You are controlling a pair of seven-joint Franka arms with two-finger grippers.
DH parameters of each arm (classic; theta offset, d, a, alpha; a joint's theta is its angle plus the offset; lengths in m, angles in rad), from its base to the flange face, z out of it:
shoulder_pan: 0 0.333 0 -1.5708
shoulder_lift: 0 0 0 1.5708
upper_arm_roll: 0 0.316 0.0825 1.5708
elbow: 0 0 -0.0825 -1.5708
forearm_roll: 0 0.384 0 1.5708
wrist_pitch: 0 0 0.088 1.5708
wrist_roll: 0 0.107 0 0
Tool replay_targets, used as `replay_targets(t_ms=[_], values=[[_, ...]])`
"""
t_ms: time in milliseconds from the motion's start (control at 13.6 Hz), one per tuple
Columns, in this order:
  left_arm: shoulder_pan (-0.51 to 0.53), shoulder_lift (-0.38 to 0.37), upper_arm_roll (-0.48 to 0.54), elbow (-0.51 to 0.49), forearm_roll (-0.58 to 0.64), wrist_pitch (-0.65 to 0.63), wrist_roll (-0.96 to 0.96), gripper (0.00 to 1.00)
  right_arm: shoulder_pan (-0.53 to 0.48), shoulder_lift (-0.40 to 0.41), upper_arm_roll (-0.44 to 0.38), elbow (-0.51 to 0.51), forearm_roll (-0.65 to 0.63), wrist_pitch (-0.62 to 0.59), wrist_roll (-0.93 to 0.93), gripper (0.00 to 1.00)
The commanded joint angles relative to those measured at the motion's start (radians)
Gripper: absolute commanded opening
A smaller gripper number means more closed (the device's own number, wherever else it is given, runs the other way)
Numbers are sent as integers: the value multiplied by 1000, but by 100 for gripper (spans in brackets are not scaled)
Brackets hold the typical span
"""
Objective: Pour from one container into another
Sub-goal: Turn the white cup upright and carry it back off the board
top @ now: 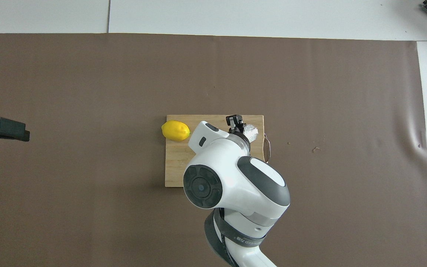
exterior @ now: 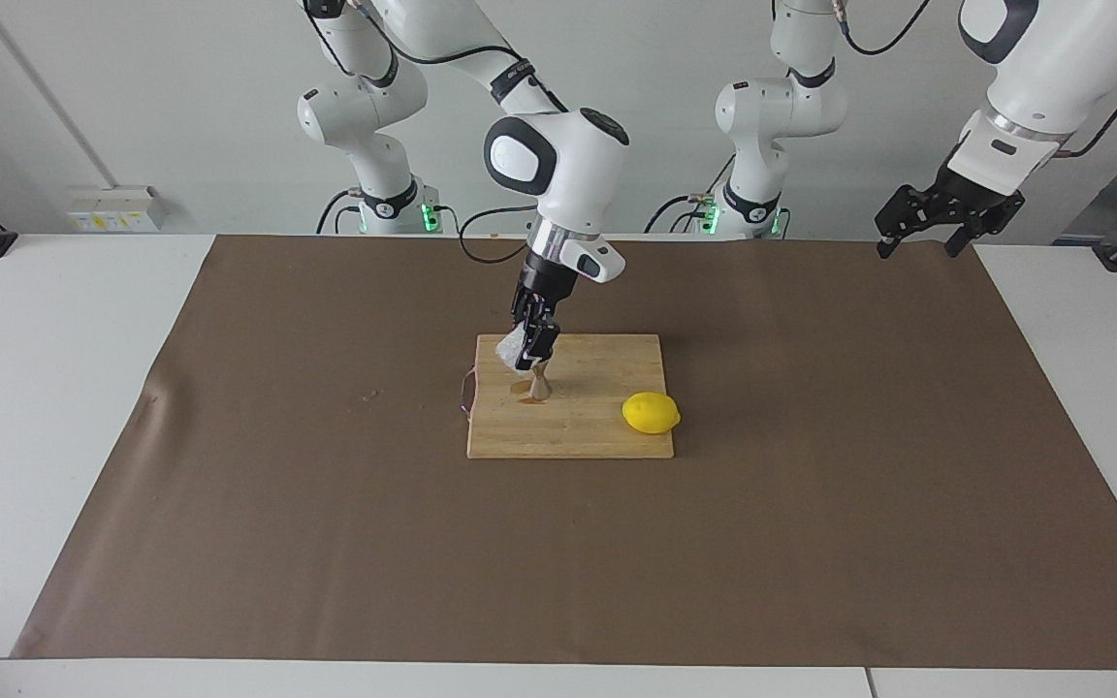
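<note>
The right end effector (exterior: 530,361) hung over the wooden cutting board (exterior: 607,427), its fingers pressed in on the small whitish crinkled cup (exterior: 510,349). The cup was tilted, held up in the air just above the steel jigger (exterior: 540,385) and partly to that jigger's side toward the right arm's end of the worktop. In the overhead view the cup (top: 251,131) showed as a pale crinkled patch beside the dark fingers (top: 234,122), while the arm's bulky white wrist covered much of the board (top: 174,167) and hid the jigger altogether.

The jigger stood upright on the board, in the part nearer to the robots, with a darker patch on the wood at its foot. Whether anything was running from the cup into it could not be made out.

A yellow lemon (exterior: 651,413) lay on the same board, toward the left arm's end and a little farther from the robots than the jigger, well apart from it. The board rested on a brown mat (exterior: 811,543) that covered most of the white worktop (exterior: 54,407).

The left end effector (exterior: 919,242) waited in the air over the mat's side at the left arm's end, about as far from the robots as the board, with its fingers spread and nothing between them.
</note>
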Motion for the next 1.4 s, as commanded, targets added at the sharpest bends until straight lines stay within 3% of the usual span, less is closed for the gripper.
replay_targets(t_ms=[0,221,738,1328], values=[[7,-15,-7,-7,16,-13,2,100,-21,-10,13,16,67,-12,-16,0],[7,-15,-7,-7,16,-13,2,100,-68,-16,13,13,94,-10,-64,0],[7,-15,-7,-7,16,-13,2,100,-200,-26,13,-6,329,-6,-283,0],[7,-15,-7,-7,16,-13,2,100,-436,-53,13,-122,622,16,-599,0]])
